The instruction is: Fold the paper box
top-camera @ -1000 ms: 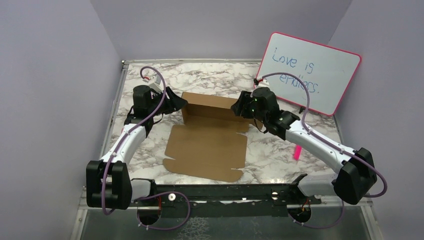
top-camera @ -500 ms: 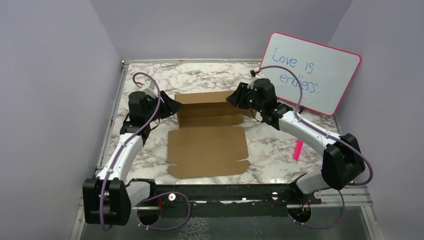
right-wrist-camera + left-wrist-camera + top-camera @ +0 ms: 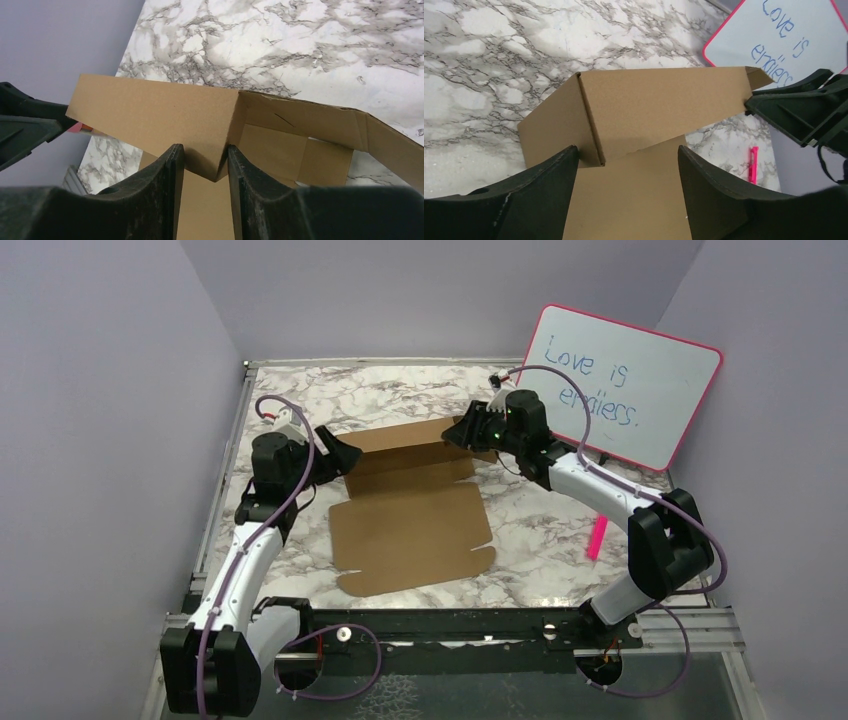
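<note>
1. Marble-patterned tabletop (image 3: 400, 390) between lavender walls carries everything. Nearest the arm bases lies the flat panel of the 1 plain brown, die-cut cardboard paper box (image 3: 410, 535), whose far part is raised into low walls.
2. By its look the sheet is light and thin. It should be stiff across a panel and bend only at its creases, and it would dent easily or slide on the smooth top. It is best held at wall edges and corner folds, with 1 hold at each end.
3. 1 slim pink pen (image 3: 596, 540) lies on the table to the right of the box, apart from it.
4. 2 pincers work the raised far wall. The left gripper (image 3: 348, 453) has its fingers spread wide, straddling the wall's left corner without clamping it.
5. The right gripper (image 3: 455, 434) has its fingers drawn close, pinching the folded right corner.
6. Farthest away, 1 pink-rimmed whiteboard (image 3: 620, 380) with blue writing stands tilted at the far right.
</note>
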Robot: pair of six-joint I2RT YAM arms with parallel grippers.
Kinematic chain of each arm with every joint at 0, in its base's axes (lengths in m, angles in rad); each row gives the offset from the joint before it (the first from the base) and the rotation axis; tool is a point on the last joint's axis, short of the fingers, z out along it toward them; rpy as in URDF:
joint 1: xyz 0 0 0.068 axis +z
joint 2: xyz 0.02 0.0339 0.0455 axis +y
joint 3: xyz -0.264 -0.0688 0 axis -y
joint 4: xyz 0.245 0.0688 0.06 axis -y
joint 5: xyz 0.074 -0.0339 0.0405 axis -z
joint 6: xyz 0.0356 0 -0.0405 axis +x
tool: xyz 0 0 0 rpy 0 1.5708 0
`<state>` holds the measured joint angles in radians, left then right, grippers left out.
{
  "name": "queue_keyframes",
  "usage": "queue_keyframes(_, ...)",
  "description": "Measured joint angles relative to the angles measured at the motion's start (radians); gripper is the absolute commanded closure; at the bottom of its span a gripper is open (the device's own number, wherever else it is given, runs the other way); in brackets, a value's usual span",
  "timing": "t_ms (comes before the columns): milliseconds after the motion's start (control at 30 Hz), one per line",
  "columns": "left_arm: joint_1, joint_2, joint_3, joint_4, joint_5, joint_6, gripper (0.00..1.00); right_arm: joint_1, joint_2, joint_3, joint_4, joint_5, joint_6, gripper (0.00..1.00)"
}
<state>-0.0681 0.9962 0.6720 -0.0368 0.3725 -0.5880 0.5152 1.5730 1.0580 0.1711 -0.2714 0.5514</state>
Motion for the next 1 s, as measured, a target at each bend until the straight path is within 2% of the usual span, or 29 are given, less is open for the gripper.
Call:
queue_keyframes(167, -0.005, -0.04, 0.013, -0.014, -0.031, -0.022, 0.23, 0.001, 0.0, 0.0, 0.003, -0.018, -0.012, 0.6)
queue_keyframes(400, -0.005, -0.046, 0.02, 0.006, -0.104, -0.061, 0.48, 0.001, 0.0, 0.0, 0.008, -0.035, -0.021, 0.6)
queue_keyframes(533, -0.003, -0.029, 0.02, 0.034, -0.123, -0.08, 0.57, 0.001, 0.0, 0.0, 0.015, -0.044, -0.021, 0.6)
queue_keyframes(633, -0.003, -0.016, 0.018, 0.039, -0.132, -0.087, 0.58, 0.001, 0.0, 0.0, 0.016, -0.054, -0.021, 0.6)
queue_keyframes(800, -0.003, -0.018, 0.016, 0.035, -0.154, -0.083, 0.52, 0.001, 0.005, 0.0, 0.023, -0.061, -0.021, 0.61)
queue_keyframes(1000, -0.003, -0.068, 0.05, -0.058, -0.204, -0.035, 0.47, 0.001, 0.005, 0.0, 0.023, -0.062, -0.021, 0.61)
